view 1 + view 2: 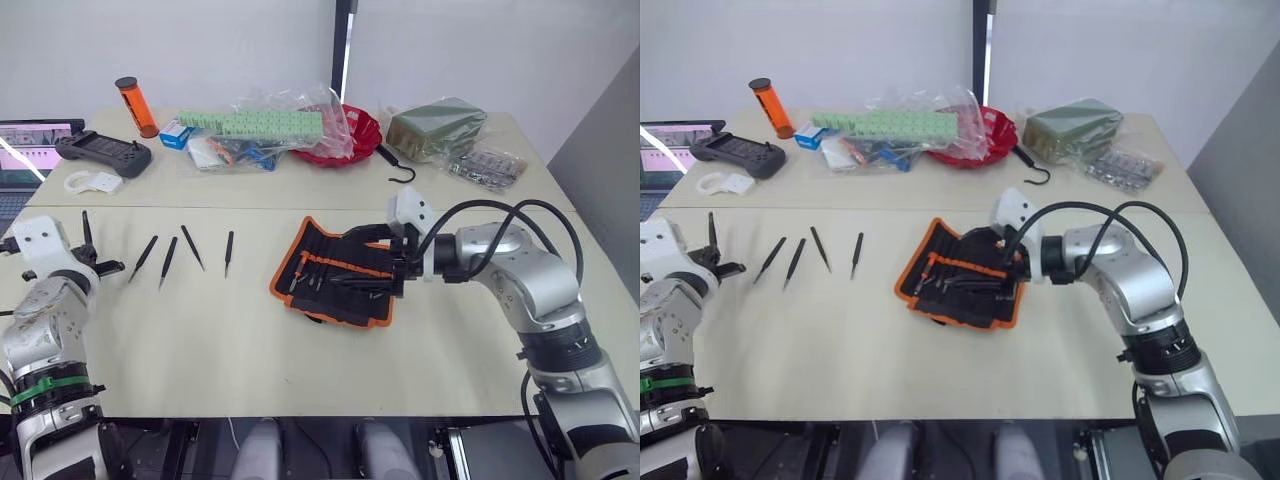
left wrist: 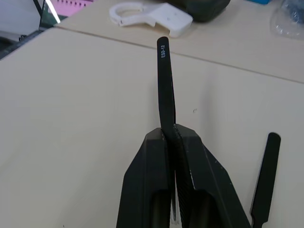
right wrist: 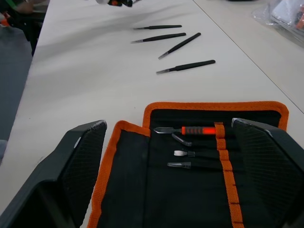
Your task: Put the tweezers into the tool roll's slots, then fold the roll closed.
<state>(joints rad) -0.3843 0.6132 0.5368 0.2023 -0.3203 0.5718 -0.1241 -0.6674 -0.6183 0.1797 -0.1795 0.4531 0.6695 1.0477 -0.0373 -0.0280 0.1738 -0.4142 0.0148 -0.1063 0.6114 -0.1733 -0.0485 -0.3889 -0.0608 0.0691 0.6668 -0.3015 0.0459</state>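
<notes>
The tool roll (image 1: 335, 272) lies unrolled mid-table, black with orange trim, and its slots (image 3: 199, 152) hold a red-handled tool and a few small ones. My right gripper (image 1: 385, 262) hovers open low over the roll's right half, one finger on each side of the slot row. Several black tweezers (image 1: 168, 260) lie side by side on the table left of the roll. At the far left my left gripper (image 2: 172, 130) is shut on one more of the tweezers (image 2: 165, 80), which sticks up out of the fingertips above the table.
Along the back of the table stand a red bowl (image 1: 345, 135) under plastic bags, a black hook (image 1: 400, 170), a green packet (image 1: 435, 125), an orange tube (image 1: 135, 105), a black controller (image 1: 100, 152), a white clip (image 1: 95, 182) and a laptop (image 1: 30, 150).
</notes>
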